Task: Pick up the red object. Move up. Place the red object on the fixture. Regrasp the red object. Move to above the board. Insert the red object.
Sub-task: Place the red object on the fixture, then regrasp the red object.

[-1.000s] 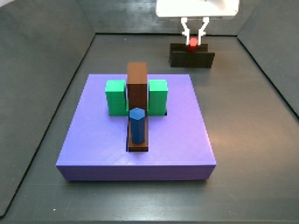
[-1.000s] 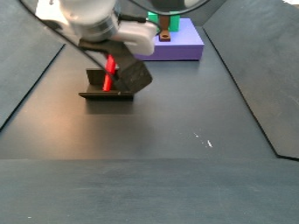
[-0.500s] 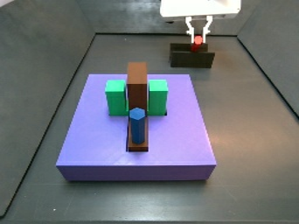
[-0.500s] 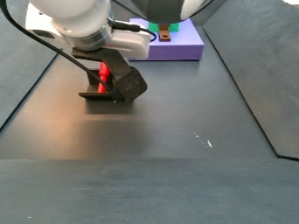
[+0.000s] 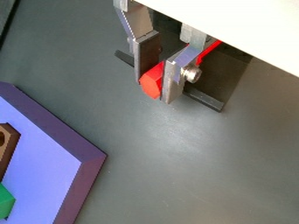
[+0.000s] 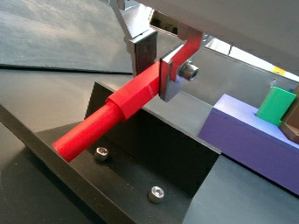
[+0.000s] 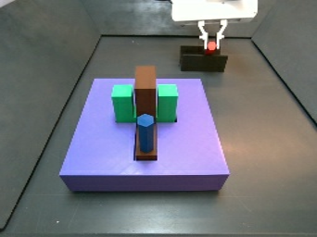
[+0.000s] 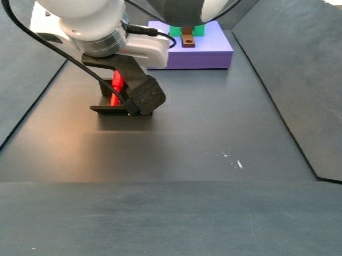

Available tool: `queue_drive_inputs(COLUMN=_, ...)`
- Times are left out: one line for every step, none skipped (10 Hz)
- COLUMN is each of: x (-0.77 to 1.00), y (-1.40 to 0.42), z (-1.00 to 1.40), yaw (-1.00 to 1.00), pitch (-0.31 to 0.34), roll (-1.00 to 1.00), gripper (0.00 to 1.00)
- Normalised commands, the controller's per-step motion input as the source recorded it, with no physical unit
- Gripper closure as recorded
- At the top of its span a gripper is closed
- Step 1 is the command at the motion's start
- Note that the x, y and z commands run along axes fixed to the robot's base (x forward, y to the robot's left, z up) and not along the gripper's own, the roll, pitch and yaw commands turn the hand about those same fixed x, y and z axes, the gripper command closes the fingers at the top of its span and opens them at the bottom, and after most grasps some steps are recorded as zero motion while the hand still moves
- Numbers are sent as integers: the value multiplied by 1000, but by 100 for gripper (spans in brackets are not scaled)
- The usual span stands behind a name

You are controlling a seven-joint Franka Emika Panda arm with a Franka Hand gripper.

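Observation:
The red object (image 6: 111, 114) is a slim red peg lying slanted over the fixture (image 6: 152, 157). Its thinner end points down into the dark recess. My gripper (image 6: 160, 74) is shut on its thicker end, and the silver fingers (image 5: 173, 80) press on both sides of it in both wrist views. In a side view the gripper (image 7: 210, 37) hangs at the far right over the fixture (image 7: 201, 61) with the red object (image 7: 210, 44) in it. The board (image 7: 186, 153) lies nearer the camera, apart from the fixture.
On the board stand green blocks (image 7: 122, 102), a tall brown bar (image 7: 146, 88) and a blue peg (image 7: 146, 132). A corner of the board (image 5: 47, 157) shows in a wrist view. Dark walls (image 7: 50, 102) ring the floor.
Over the last second the gripper turned and shifted slightly right above the fixture with the red object in it. Since half a second ago it has barely moved.

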Motion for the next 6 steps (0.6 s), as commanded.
queue_drive_inputs(x=0, y=0, z=0, yaw=0, pitch=0, roll=51, gripper=100)
queue_drive_inputs(x=0, y=0, z=0, yaw=0, pitch=0, roll=0, gripper=100)
queue_drive_inputs(x=0, y=0, z=0, yaw=0, pitch=0, roll=0, gripper=0)
queue_drive_inputs(x=277, y=0, z=183, yaw=0, pitch=94, roll=314, gripper=0)
queue_drive_inputs(x=403, y=0, z=329, yaw=0, pitch=97, roll=603, gripper=0)
queue_drive_inputs(x=271, y=-29, z=523, yaw=0, pitch=163, roll=980, gripper=0)
